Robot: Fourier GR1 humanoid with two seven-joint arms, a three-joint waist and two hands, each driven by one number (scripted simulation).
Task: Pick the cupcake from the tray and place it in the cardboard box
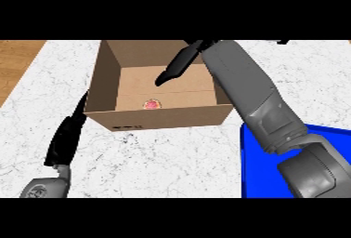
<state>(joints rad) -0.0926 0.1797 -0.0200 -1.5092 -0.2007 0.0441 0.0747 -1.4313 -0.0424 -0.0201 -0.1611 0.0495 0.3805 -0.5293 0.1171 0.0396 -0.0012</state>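
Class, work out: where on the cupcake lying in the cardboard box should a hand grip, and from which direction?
Probably its sides, coming from straight above: the cupcake sits on the floor of the cardboard box, close to the near wall, so only the open top gives access.

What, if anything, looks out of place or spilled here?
Nothing stands out. The cupcake sits inside the open cardboard box, which stands upright; the blue tray lies beside it. The right hand hovers above the box, fingers straight.
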